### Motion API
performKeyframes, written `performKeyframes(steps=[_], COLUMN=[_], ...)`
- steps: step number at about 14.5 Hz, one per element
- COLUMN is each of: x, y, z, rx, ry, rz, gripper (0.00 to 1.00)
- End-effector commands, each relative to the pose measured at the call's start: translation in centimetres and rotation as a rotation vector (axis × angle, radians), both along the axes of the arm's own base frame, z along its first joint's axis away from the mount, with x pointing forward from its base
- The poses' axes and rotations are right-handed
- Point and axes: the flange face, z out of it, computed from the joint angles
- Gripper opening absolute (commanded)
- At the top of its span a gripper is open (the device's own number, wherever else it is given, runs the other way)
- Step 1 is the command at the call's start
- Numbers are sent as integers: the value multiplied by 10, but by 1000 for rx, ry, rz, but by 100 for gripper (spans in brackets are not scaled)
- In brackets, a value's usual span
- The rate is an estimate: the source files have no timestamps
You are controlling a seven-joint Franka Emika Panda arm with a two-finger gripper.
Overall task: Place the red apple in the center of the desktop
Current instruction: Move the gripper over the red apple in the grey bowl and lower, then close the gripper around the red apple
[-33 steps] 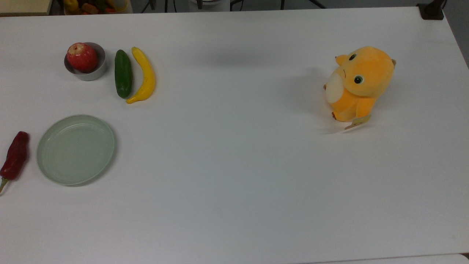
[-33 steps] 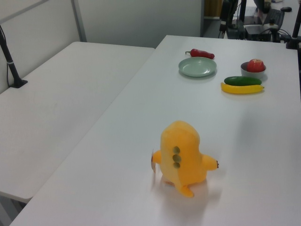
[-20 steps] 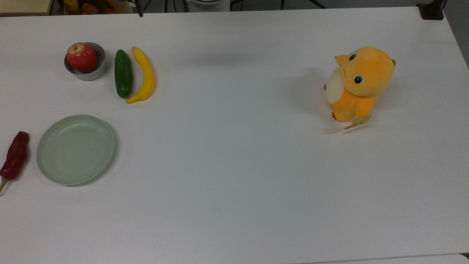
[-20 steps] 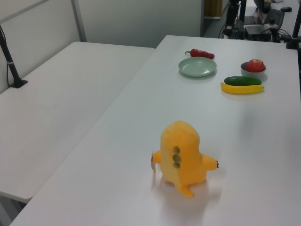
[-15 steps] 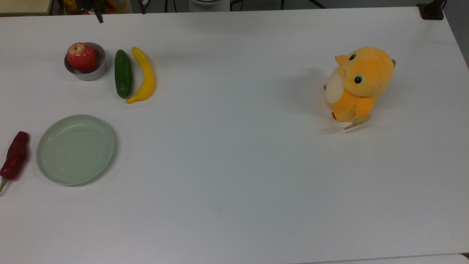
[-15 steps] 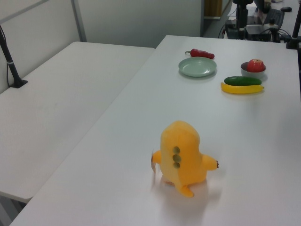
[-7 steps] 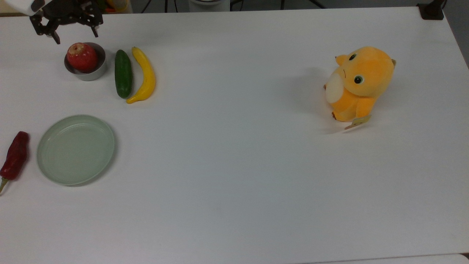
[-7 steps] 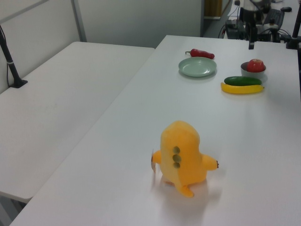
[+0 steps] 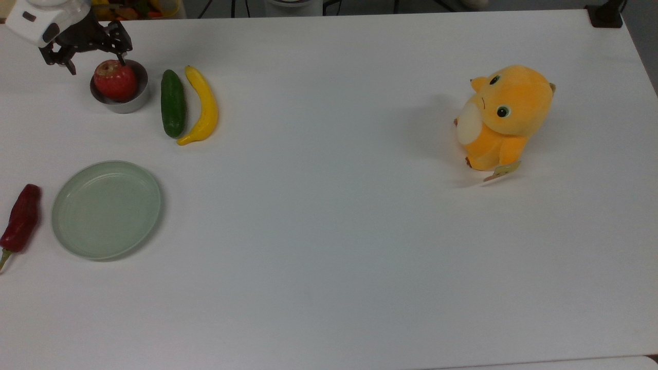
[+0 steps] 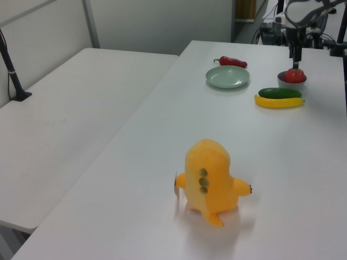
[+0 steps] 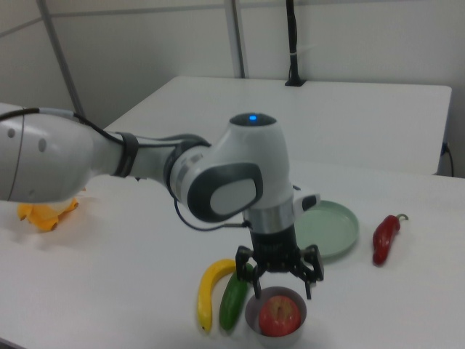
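White and matte, the worktop spreads across the top view, with a second white table beside it on the left view's left. Above the worktop's far corner, at the top view's upper left, the gripper hangs with its two black fingers spread apart, one finger touching or just over the top edge of the red apple and the other off to the top view's left of the fruit. In the right view the gripper sits directly above the red apple, fingers straddling it without closing on it. The red apple rests in a small grey bowl, well away from the worktop's centre. Just beside the bowl, on the top view's right, lie a green cucumber and a yellow banana, side by side. Nearer the camera sits a pale green plate, with a dark red chili pepper at the top view's left edge. Well apart, on the top view's right, stands an orange plush toy.
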Motion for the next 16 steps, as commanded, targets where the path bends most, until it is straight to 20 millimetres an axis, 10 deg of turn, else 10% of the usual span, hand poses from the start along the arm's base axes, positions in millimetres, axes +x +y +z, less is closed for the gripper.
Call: performKeyframes(steps=[1,11,13,16], x=[-14,-17,-15,-15], y=[-2,7,11,11], z=[-23,-40,-40,-39], rx=[-18,-3,-1,2], ry=[-14,13,16,20], rz=[27,36,43,65], gripper=[100,95,80,32])
